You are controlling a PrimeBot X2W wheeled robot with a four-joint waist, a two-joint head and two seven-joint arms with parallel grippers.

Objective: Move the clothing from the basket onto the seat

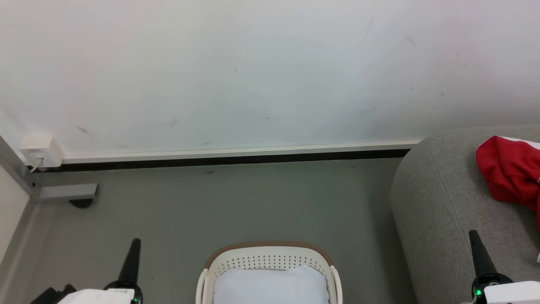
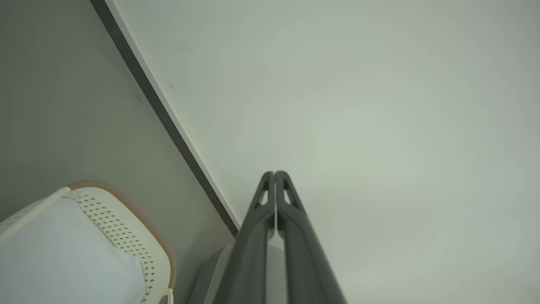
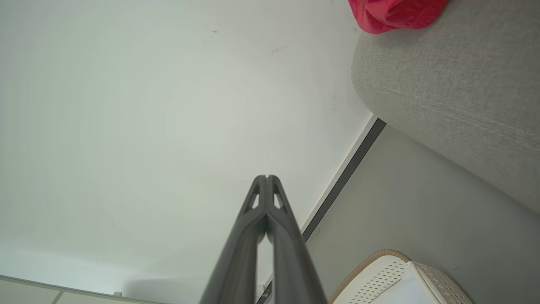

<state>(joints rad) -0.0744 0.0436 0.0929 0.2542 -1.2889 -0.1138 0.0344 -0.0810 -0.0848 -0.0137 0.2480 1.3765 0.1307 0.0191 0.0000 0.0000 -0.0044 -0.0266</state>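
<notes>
The cream basket point(image 1: 270, 258) with its brown rim stands on the floor at the bottom centre, and a pale bluish-white pad point(image 1: 271, 285) lies inside it. The red clothing point(image 1: 508, 173) lies bunched on the grey seat point(image 1: 443, 198) at the right. My left gripper point(image 1: 135, 241) points up at the lower left, shut and empty, left of the basket. Over the seat's front part my right gripper point(image 1: 473, 232) is shut and empty too. In the left wrist view the gripper point(image 2: 274, 173) aims at the wall, the basket point(image 2: 122, 228) beside it. The right wrist view has the gripper point(image 3: 267, 177), seat point(image 3: 455, 93) and clothing point(image 3: 392, 14).
A white wall with a dark baseboard point(image 1: 236, 159) runs behind the grey floor point(image 1: 236, 202). A white wall socket point(image 1: 41, 151) and a grey metal bracket point(image 1: 67, 192) sit at the far left. A basket corner point(image 3: 392, 274) appears in the right wrist view.
</notes>
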